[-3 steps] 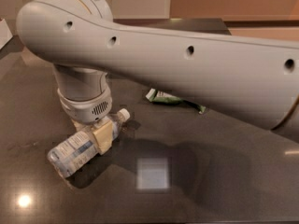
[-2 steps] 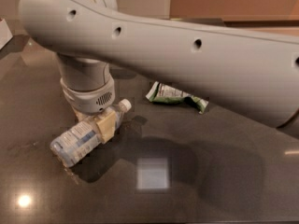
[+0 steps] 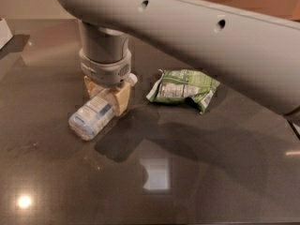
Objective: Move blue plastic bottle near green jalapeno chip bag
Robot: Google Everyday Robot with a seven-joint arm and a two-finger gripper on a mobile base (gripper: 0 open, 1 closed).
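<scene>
Reaching in from the right edge, the arm (image 3: 201, 36) spans the top of the view and turns its wrist straight down over the dark worktop (image 3: 225, 182). The tool (image 3: 107, 96) clamps its tan fingers (image 3: 123, 97) around the blue plastic bottle (image 3: 90, 117), which lies on its side, near but clear of the green jalapeno chip bag (image 3: 182, 88) to its right. The wrist hides the bottle's shoulder, and the arm's upper part is cut off by the frame.
</scene>
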